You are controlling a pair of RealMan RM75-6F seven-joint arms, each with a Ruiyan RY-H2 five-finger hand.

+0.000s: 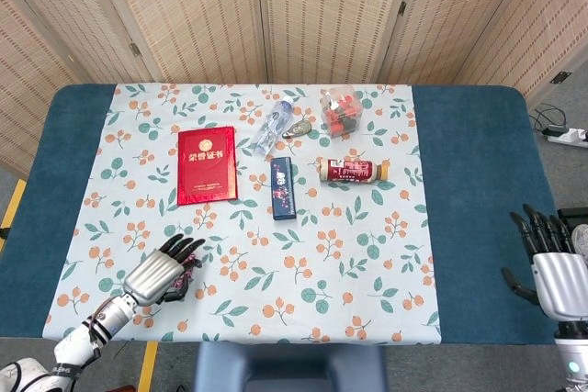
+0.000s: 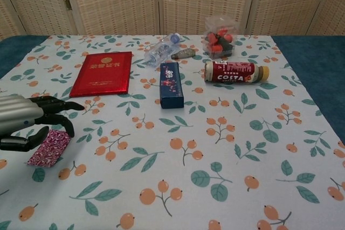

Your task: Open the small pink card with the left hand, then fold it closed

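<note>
The small pink patterned card (image 2: 48, 148) lies closed on the floral cloth near the front left. My left hand (image 2: 29, 119) hovers right over it with fingers spread and slightly curled, holding nothing. From the head view the left hand (image 1: 163, 268) covers most of the card (image 1: 188, 263); only a sliver shows by the fingertips. Whether the fingers touch the card I cannot tell. My right hand (image 1: 549, 263) waits open at the right table edge, far from the card.
A red certificate booklet (image 1: 207, 164) lies behind the card. A dark blue box (image 1: 283, 187), a Costa bottle (image 1: 354, 171), a clear water bottle (image 1: 272, 126) and a clear box of red items (image 1: 340, 111) sit mid-table and further back.
</note>
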